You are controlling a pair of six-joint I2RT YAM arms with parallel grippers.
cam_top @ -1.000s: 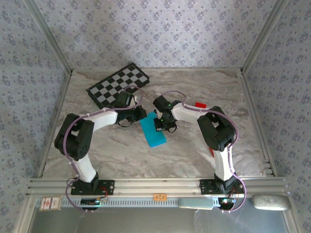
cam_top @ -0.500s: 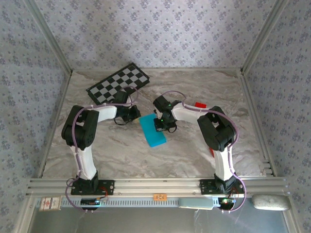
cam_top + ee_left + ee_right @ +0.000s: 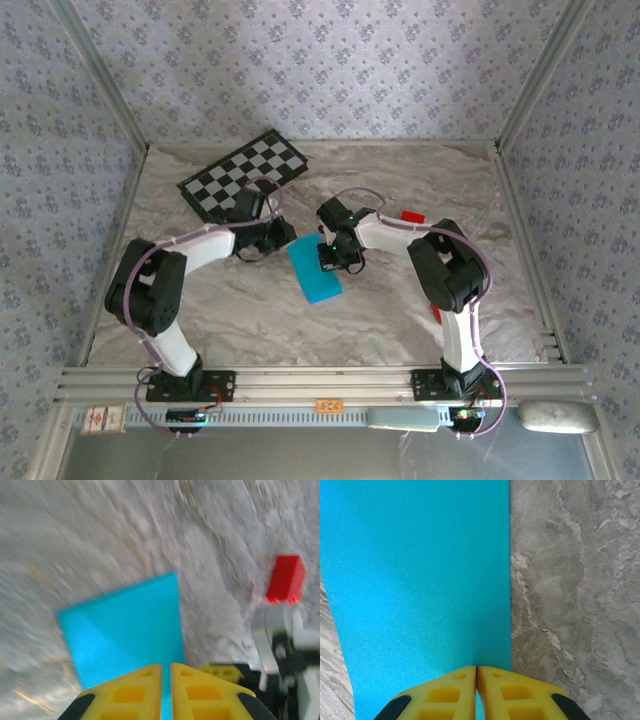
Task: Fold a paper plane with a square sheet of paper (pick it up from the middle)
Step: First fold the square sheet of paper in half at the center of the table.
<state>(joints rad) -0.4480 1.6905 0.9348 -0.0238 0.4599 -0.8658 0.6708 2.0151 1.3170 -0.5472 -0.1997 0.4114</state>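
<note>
Sheet of paper (image 3: 314, 270), cyan and lying as a narrow rectangle, sits flat near the centre of the worktop (image 3: 250, 310). Right tool (image 3: 476, 668): fingers together, tips on the paper beside its right long edge. Left tool (image 3: 166, 666): fingers together, at the paper's far left corner; contact unclear. A red block (image 3: 286, 579) lies beyond, toward the right edge.

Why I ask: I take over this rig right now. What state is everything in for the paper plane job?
Left gripper: shut, tips at the paper's far-left corner.
Right gripper: shut, tips on the paper near the long edge on its own side; pinching or just pressing, cannot tell.
Paper: cyan, flat on the table between the arms, a rectangle rather than a square, so probably folded once.
Left to do: nose and wing folds; no dart shape yet.
</note>
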